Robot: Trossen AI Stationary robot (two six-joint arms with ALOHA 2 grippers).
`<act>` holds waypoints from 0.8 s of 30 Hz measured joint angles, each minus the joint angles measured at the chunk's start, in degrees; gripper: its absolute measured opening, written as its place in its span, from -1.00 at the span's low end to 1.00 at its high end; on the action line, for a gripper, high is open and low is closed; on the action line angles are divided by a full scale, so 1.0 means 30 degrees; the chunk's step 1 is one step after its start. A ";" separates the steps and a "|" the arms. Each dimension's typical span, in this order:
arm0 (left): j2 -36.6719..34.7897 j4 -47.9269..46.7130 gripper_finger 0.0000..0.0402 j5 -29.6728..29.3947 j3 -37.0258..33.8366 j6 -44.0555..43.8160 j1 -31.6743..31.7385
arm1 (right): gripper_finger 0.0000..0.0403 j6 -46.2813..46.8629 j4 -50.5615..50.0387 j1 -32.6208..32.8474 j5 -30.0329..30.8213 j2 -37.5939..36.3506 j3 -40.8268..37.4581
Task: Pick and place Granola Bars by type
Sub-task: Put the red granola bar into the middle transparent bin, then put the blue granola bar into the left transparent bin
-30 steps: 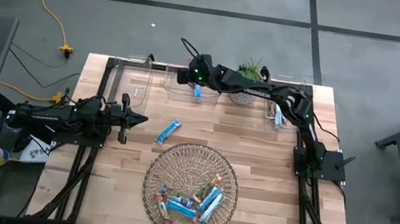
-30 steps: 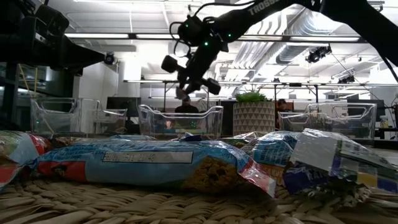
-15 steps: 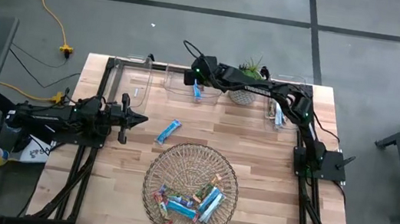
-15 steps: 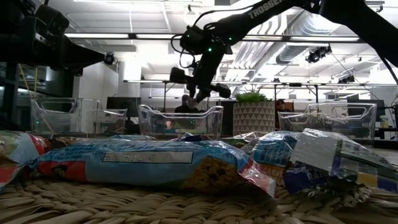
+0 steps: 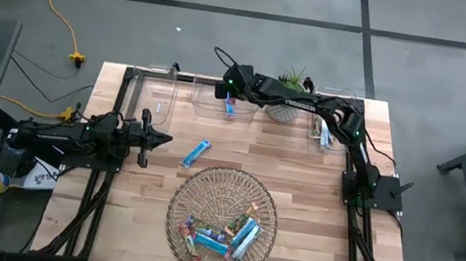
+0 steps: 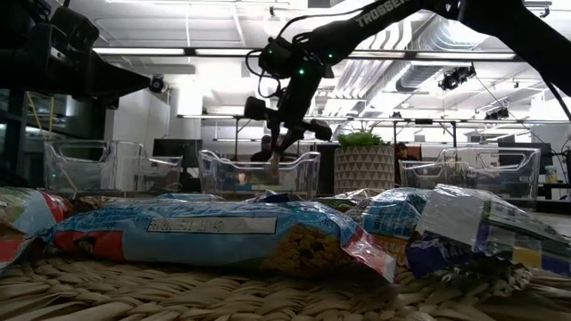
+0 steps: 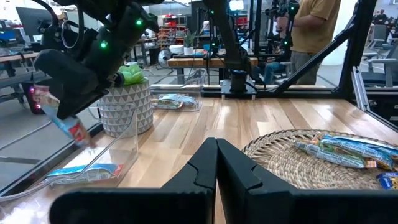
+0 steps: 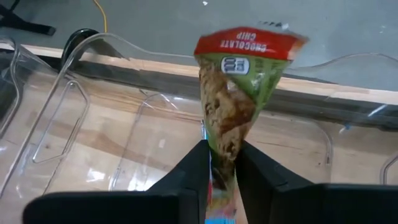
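The right hand [image 5: 231, 100] hung over the clear plastic bin [image 5: 222, 111] at the far edge of the worktop [image 5: 317, 173], its fingers pinching a chocolate chip granola bar [image 8: 233, 93] near one end. From the right wrist view the bar stood out straight ahead of the fingers, its long axis running in line with them, red seal end farthest from the grip. In the low view the bar dangled just above the bin's rim, so the drop looked to be straight down, with nothing between bar and bin floor but a blue bar. The fingers had begun to slacken; the bar sat between them.

A blue bar [image 5: 229, 107] already lay in that bin beneath the hand. Another blue bar [image 5: 197, 153] lay loose on the worktop between the bin and the round woven basket [image 5: 227, 182], where most of the Granola Bars [image 5: 224, 234] were heaped. More bars rested in a second bin [image 5: 323, 135] on the right, past the potted plant [image 5: 290, 86].

The left hand [image 5: 162, 139] waited clenched and empty at the worktop's left side, nearer the loose blue bar than the right hand was.
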 joint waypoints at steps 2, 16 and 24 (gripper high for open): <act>0.0000 0.0000 -0.99 0.0000 -0.0006 0.0004 0.0003 | -0.68 0.0000 -0.0007 0.0000 0.0000 0.0000 0.0000; 0.0000 0.0000 -0.99 0.0001 -0.0006 0.0007 0.0004 | -0.50 -0.1495 0.2995 0.0015 -0.2846 0.0000 0.0000; 0.0000 -0.0007 -0.99 0.0001 -0.0006 0.0005 0.0006 | -0.35 -0.4552 1.0171 0.0634 -0.8729 -0.0007 0.0000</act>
